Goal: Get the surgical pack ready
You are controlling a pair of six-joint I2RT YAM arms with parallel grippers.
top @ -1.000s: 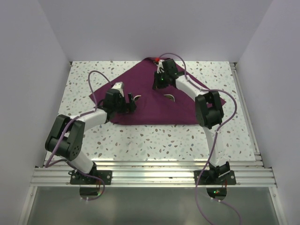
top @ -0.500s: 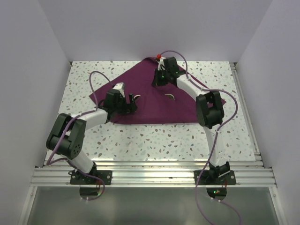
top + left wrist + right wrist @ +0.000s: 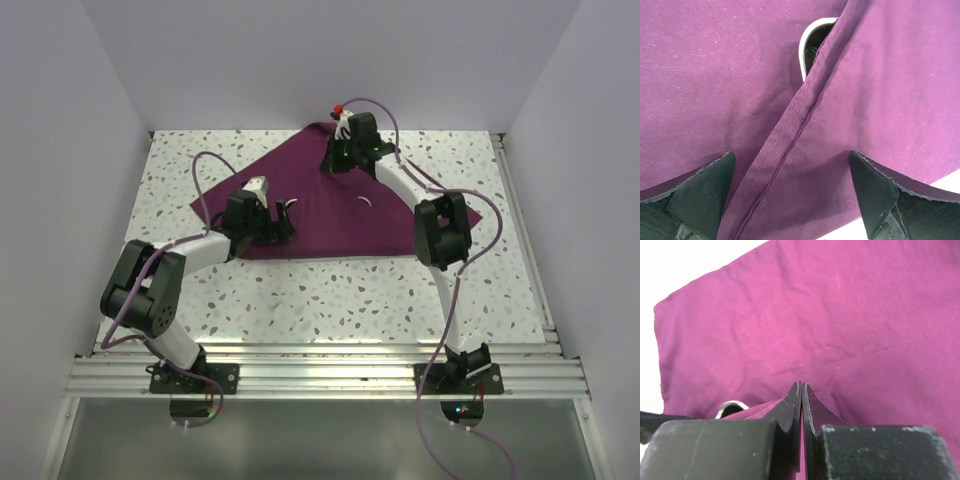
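Note:
The plum-purple cloth (image 3: 315,190) of the surgical pack lies spread on the speckled table, partly folded over itself. My right gripper (image 3: 337,160) is over the cloth's far half, shut on a pinch of the fabric (image 3: 801,390). A shiny steel tray rim (image 3: 812,37) peeks from under a hemmed flap (image 3: 785,135); the same rim (image 3: 731,405) shows in the right wrist view. My left gripper (image 3: 790,165) hovers open just above the cloth near its left side (image 3: 283,215), with nothing between its fingers (image 3: 705,185). Instruments, gauze and packets are hidden.
Bare speckled table (image 3: 340,300) lies between the cloth and the aluminium rail (image 3: 320,375) at the near edge. White walls close in the left, right and far sides. Purple cables (image 3: 205,190) loop above both arms.
My right gripper has moved toward the far wall with the cloth pinched in it, drawing the cloth's near edge away from the arm bases. The left gripper has barely shifted.

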